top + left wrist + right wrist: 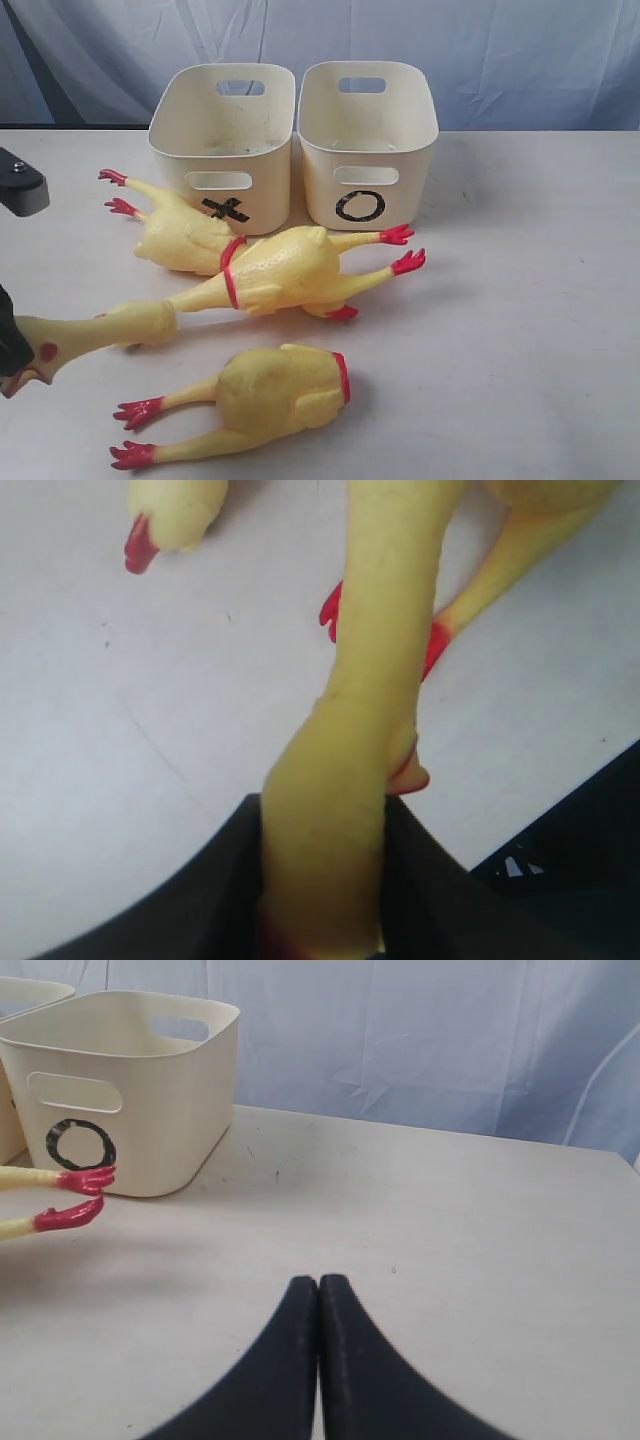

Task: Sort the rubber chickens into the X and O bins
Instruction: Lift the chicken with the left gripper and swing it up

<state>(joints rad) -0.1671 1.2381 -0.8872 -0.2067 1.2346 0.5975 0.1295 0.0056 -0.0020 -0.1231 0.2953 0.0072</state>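
Note:
The X bin [225, 140] and the O bin [366, 140] stand side by side at the back, both showing nothing inside. A long-necked rubber chicken [285, 270] lies in front of them with its red feet toward the O bin. At the exterior view's left edge, my left gripper [12, 345] [325, 880] is shut on the head end of a separate head-and-neck piece; the neck [385, 630] runs out between the black fingers. A headless chicken body [180, 238] lies before the X bin. Another body piece [285, 388] lies nearer. My right gripper [318, 1285] is shut, holding nothing, well above bare table.
A dark grey arm part [20, 185] juts in at the left edge. The white table [540, 300] stretches to the right of the chickens. A pale blue cloth [500, 50] hangs behind the bins. Red chicken feet [75, 1195] lie beside the O bin [120, 1090].

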